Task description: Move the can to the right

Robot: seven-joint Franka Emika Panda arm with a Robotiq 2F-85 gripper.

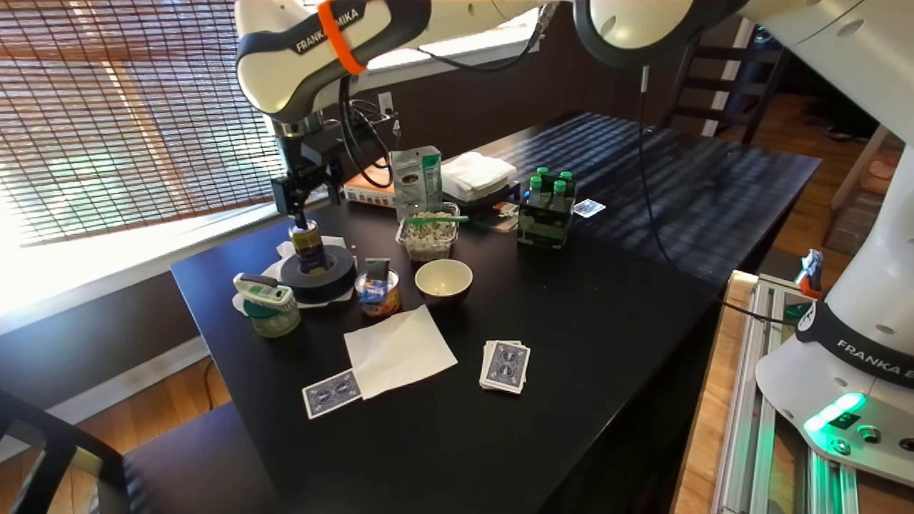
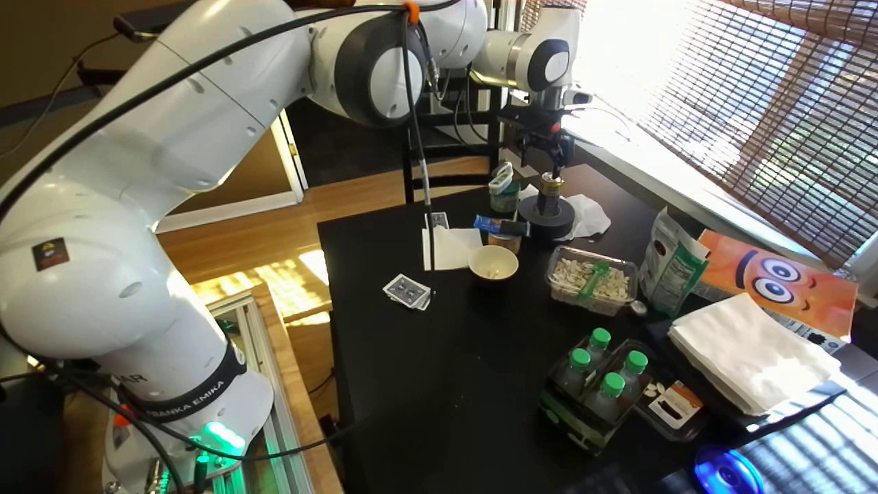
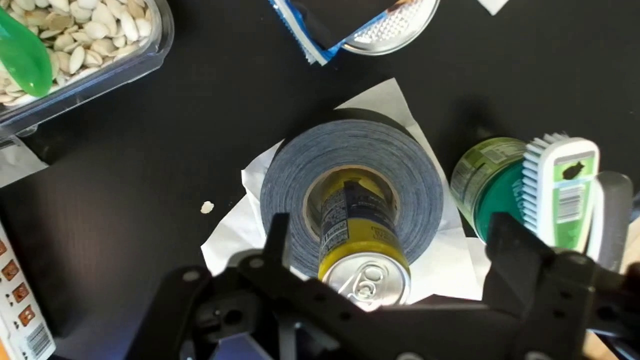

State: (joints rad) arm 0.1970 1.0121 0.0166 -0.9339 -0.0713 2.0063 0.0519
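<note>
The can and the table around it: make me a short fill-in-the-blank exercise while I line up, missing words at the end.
1. The can stands in the hole of a roll of tape, its dark sides banded in ____.
2. The gripper is ____, its jaws standing well apart.
3. The brush lies on a jar with a ____ lid.
4. The carrier holds ____ bottles.

Missing words: yellow; open; green; four.
</note>
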